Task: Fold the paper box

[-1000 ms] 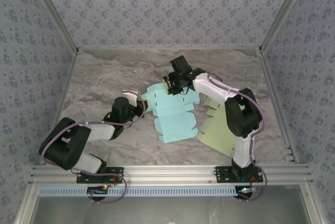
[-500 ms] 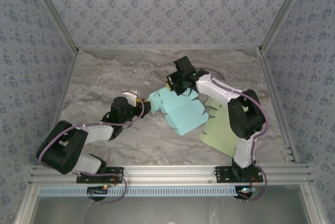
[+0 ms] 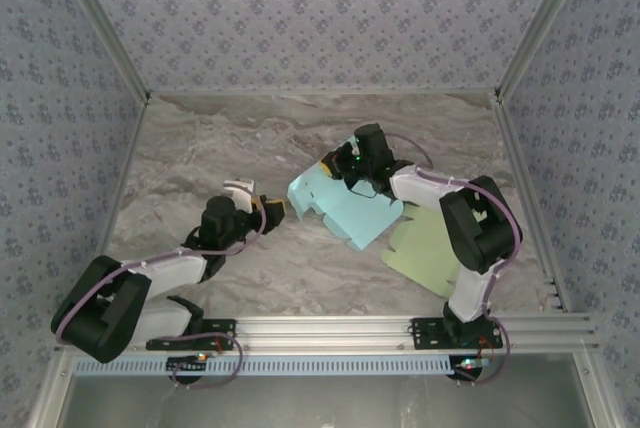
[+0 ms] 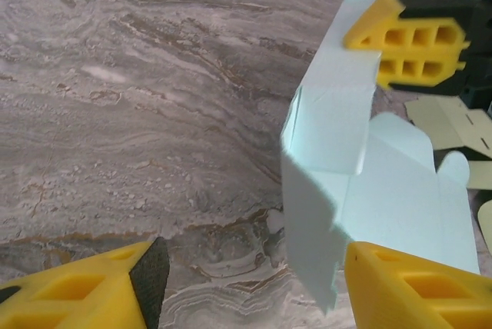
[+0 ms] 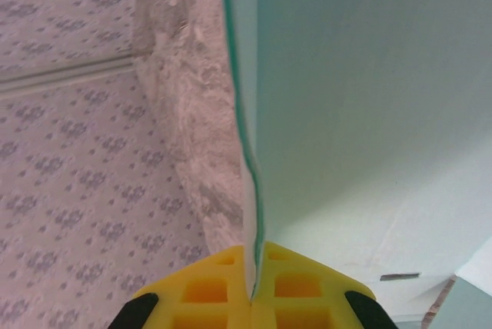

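The marbled table (image 3: 200, 158) spans the middle of the overhead frame. Just right of centre, the pale blue paper box (image 3: 350, 213) tilts up off it, probably so a crease can be bent. A flat green sheet (image 3: 425, 253) lies at its lower right. The right gripper (image 3: 348, 165) is clamped on the box's upper edge, propping it. The left gripper (image 3: 272, 206), jaws apart, sits just left of the box, likely ready for a flap.
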Robot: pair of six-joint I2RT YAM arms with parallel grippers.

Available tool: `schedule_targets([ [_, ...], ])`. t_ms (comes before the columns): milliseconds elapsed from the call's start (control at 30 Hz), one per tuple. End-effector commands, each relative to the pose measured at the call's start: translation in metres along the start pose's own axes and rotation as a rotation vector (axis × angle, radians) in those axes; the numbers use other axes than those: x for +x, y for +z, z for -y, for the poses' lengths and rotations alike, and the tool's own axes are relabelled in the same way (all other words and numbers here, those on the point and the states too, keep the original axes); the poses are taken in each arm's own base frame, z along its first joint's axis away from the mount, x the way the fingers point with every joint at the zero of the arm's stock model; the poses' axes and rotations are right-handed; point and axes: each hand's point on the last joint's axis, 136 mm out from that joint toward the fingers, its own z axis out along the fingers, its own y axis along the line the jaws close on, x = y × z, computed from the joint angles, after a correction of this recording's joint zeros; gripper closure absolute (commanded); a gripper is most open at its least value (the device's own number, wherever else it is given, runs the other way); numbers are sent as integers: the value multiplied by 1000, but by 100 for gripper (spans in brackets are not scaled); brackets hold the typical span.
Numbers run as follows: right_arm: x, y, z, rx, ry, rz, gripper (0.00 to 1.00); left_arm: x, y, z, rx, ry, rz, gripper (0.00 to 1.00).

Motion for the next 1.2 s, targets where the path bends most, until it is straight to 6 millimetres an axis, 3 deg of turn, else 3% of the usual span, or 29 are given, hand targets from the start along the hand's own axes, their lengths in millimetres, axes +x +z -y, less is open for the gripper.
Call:
schedule_targets([
  [0, 11, -13, -39, -168, -132, -64, 100, 1, 0, -6, -20, 20, 9, 37],
  [133, 20, -14, -36, -187, -186, -100, 100, -9, 4, -3, -19, -14, 26, 37],
  [433, 21, -11, -24, -176, -217, -105, 100, -63, -11, 30, 67, 26, 117, 35],
  [567, 21, -6, -20, -178, -203, -116, 100, -53, 4, 32, 76, 70, 5, 34],
  [633, 21, -4, -17, -178, -185, -121, 100, -43, 14, 33, 92, 37, -46, 15],
  [733, 20, -2, -14, -179, -165, -127, 100, -34, 26, 31, 94, 15, -99, 6],
  [1167, 23, 1, -13, -167, -132, -134, 100, -17, 54, 6, -40, 11, -253, 12],
])
